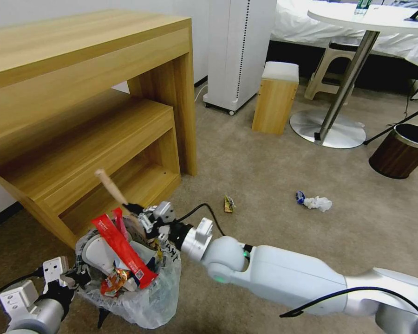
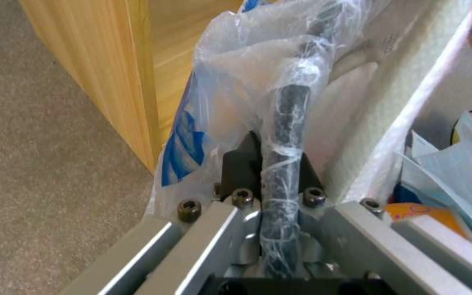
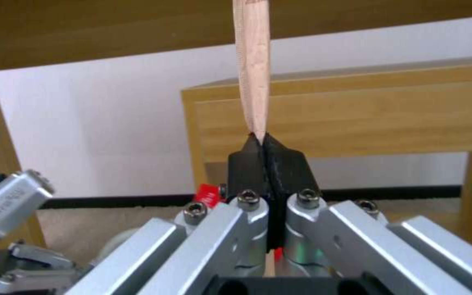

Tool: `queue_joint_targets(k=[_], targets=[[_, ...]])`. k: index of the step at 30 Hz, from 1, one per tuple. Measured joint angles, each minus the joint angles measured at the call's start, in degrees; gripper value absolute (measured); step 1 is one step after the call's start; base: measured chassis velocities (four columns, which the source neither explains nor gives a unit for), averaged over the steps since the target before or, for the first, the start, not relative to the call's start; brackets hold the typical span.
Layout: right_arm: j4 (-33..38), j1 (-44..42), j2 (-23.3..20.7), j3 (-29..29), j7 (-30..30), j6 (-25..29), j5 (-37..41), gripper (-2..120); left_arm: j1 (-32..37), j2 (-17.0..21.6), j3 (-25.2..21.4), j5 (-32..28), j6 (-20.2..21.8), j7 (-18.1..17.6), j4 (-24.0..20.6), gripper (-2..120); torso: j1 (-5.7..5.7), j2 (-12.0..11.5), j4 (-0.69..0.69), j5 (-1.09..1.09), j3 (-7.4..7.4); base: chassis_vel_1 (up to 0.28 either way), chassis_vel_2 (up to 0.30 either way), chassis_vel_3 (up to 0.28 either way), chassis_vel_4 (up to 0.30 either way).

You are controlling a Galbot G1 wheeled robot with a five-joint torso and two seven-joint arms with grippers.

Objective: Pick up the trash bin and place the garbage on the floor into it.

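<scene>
Nearest you, left gripper (image 2: 280, 180) clenched on the bin (image 1: 125, 273) rim, bin at lower left; just beyond, right gripper (image 3: 266, 141) over it pinching the stick (image 1: 110, 185); tissue (image 1: 318, 203) farther out on the carpet (image 1: 264, 185).

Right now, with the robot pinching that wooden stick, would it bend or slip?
The wooden stick probably stays stiff: it juts straight out from the right gripper without sagging. It looks thin and light, so the shut fingertips likely hold it easily. It is gripped near one end, so a knock could pivot it. The left gripper clamps the trash bin rim.
</scene>
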Motion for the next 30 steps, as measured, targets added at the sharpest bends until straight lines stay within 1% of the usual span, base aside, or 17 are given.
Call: queue_joint_targets(k=[4, 6, 10, 15, 21, 26, 27, 28, 30], targets=[[-0.45, 0.03, 0.34, -0.46, -0.21, 0.06, -0.98, 0, 0.02, -0.07, 0.00, 0.01, 0.00, 0.04, -0.03, 0, 0.00, 0.00, 0.00, 0.00, 0.00, 0.000, 0.000, 0.000, 0.000], [-1.51, -0.61, -0.10, -1.04, -0.54, 0.57, -2.97, 0, -0.01, 0.01, -0.01, 0.02, -0.02, 0.04, -0.11, 0, 0.00, 0.00, 0.00, 0.01, 0.00, 0.000, 0.000, 0.000, 0.000], [-2.38, -1.54, -1.38, -1.24, -0.90, 1.13, -4.23, 0, 0.01, 0.14, -0.05, -0.01, -0.05, 0.05, -0.27, 0, 0.00, 0.00, -0.02, 0.01, 0.00, 0.000, 0.000, 0.000, 0.000], [-2.96, -2.25, -1.88, -1.40, -1.44, 1.88, -5.27, 0, -0.01, 0.10, 0.14, -0.01, -0.06, 0.07, -0.31, 0, 0.00, 0.00, -0.01, 0.01, 0.00, 0.000, 0.000, 0.000, 0.000], [-3.53, -2.22, -1.77, -1.66, -1.27, 2.32, -6.41, 0, -0.03, 0.13, 0.16, 0.01, -0.08, 0.09, -0.31, 0, 0.00, 0.00, 0.00, 0.01, 0.00, 0.000, 0.000, 0.000, 0.000], [-4.09, -2.15, -2.77, -2.26, -0.48, 2.33, -7.54, 0, -0.09, 0.32, 0.07, -0.12, -0.12, 0.09, -0.38, 0, 0.00, 0.00, 0.00, 0.01, 0.00, 0.000, 0.000, 0.000, 0.000], [-4.15, -2.16, -3.11, -2.47, -0.27, 2.33, -7.67, 2, -0.16, 0.40, 0.03, -0.23, -0.12, 0.09, -0.40, 0, 0.00, 0.00, -0.01, 0.01, 0.00, 0.000, 0.000, 0.000, 0.000], [-4.15, -2.16, -3.11, -2.47, -0.27, 2.33, -7.67, 2, -0.16, 0.40, 0.03, -0.23, -0.12, 0.09, -0.40, 0, 0.00, 0.00, -0.01, 0.01, 0.00, 0.000, 0.000, 0.000, 0.000], [-4.21, -2.25, -4.03, -3.14, 0.26, 2.34, -8.23, 8, -0.27, 0.55, -0.02, -0.44, -0.12, 0.08, -0.42, 0, 0.00, 0.00, -0.01, 0.01, 0.00, 0.000, 0.000, 0.000, 0.000]])
